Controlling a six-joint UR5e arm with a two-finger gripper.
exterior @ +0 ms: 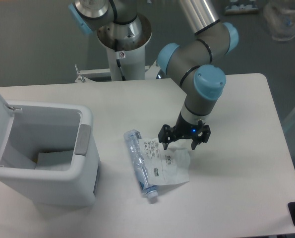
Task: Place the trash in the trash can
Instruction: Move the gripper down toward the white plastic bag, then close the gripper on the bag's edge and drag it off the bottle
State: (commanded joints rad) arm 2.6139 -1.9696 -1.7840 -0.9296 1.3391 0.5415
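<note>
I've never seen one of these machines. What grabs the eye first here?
The grey and blue arm, whose gripper hangs with jaws open over the upper right edge of a crinkled white pouch mid-table. A slim clear bottle lies along the pouch's left side, and a big white bin sits far left, lid up.

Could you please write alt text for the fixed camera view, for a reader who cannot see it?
A robot arm's open gripper hovers over the upper right corner of a white plastic pouch beside a bottle on a white table. An open white trash can sits left.
</note>
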